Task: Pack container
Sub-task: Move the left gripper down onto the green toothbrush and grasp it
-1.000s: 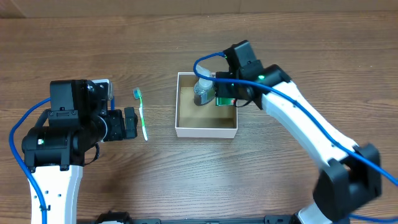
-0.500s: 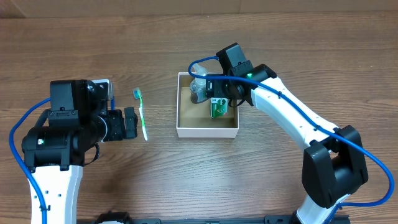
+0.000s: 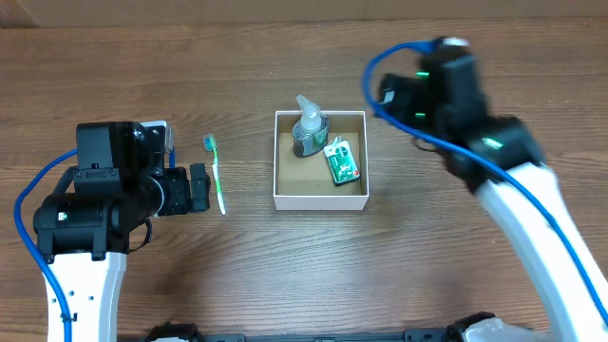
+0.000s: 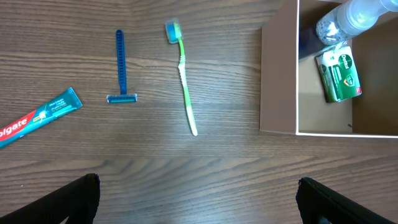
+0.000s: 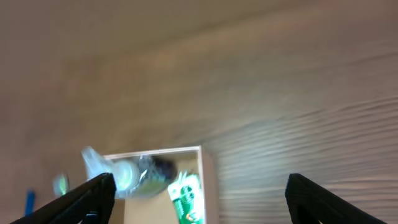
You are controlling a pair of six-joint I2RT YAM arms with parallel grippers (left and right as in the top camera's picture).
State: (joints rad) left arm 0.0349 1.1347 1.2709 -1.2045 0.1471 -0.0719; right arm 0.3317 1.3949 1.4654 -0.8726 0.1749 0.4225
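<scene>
The container (image 3: pixel 320 201) is a small white-walled box with a brown inside at the table's middle. In it lie a clear bottle (image 3: pixel 309 133) and a green packet (image 3: pixel 342 161). My right gripper (image 3: pixel 397 100) is open and empty, raised above and to the right of the box. In the right wrist view the box (image 5: pixel 208 180), bottle (image 5: pixel 127 174) and packet (image 5: pixel 186 199) show blurred between the fingers (image 5: pixel 202 199). My left gripper (image 3: pixel 198 187) is open and empty, beside a green toothbrush (image 3: pixel 217 176) left of the box.
The left wrist view shows the toothbrush (image 4: pixel 185 81), a blue razor (image 4: pixel 121 68) and a toothpaste tube (image 4: pixel 37 118) on the wood table left of the box wall (image 4: pixel 278 81), with the open fingers (image 4: pixel 199 199) at the bottom.
My right gripper let go of the green packet in the box, then rose and drew back to the right. The left arm has not moved.
</scene>
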